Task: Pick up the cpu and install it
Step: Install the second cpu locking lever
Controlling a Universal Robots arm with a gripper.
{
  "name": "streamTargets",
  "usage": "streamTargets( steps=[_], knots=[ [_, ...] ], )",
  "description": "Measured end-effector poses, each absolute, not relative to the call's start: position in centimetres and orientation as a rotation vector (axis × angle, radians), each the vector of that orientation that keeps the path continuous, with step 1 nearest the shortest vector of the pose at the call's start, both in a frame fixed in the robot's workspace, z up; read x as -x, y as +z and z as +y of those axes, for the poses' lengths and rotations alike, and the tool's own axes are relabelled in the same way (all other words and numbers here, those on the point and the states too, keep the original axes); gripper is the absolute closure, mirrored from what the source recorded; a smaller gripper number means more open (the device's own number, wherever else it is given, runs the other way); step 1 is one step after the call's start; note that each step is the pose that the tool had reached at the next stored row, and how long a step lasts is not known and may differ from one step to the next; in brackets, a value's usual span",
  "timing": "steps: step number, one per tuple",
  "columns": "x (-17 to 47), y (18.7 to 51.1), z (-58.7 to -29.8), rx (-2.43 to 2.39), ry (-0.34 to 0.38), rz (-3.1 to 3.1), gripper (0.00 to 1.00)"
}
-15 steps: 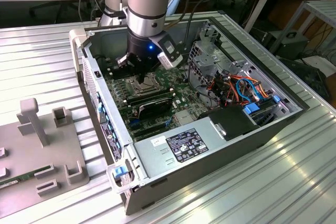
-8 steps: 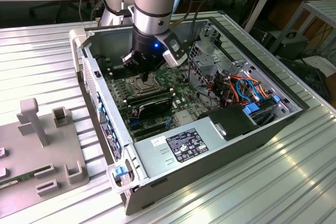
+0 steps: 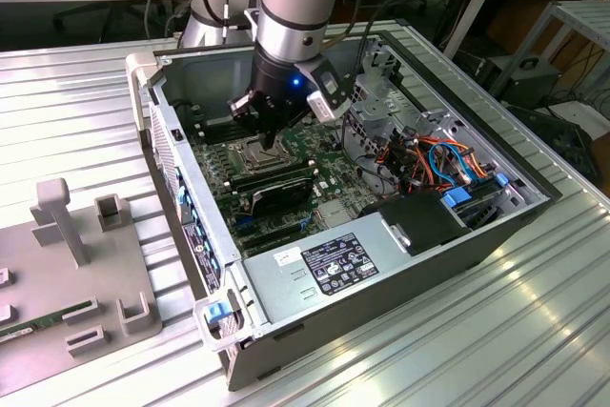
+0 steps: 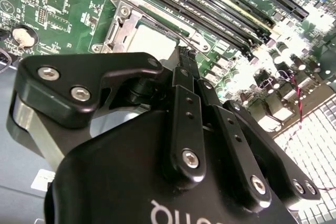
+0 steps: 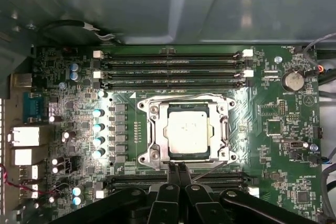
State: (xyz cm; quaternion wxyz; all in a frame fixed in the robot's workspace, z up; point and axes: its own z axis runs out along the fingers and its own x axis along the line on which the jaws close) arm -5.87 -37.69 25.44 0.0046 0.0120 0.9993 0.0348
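Note:
The cpu, a small square chip with a dull silver top, lies flat inside the metal-framed socket on the green motherboard. In the second wrist view the cpu shows partly behind the gripper's black linkage. My gripper hangs just over the socket frame's edge, beside the chip, with its two thin fingertips pressed together and nothing between them. In the exterior view the gripper reaches down into the open computer case, right above the socket.
Rows of memory slots flank the socket on both sides. The case walls, a power supply and bundled cables hem in the board. A grey fixture plate with a green memory stick lies at the exterior view's left.

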Motion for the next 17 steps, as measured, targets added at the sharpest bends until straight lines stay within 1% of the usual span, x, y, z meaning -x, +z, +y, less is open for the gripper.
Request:
streamTargets(
  steps=[10,17],
  knots=[
    [5.56,25.55,-38.47,-0.04,0.109,3.157,0.89],
    [6.02,24.59,-38.42,-0.039,0.096,3.157,0.89]
  ],
)
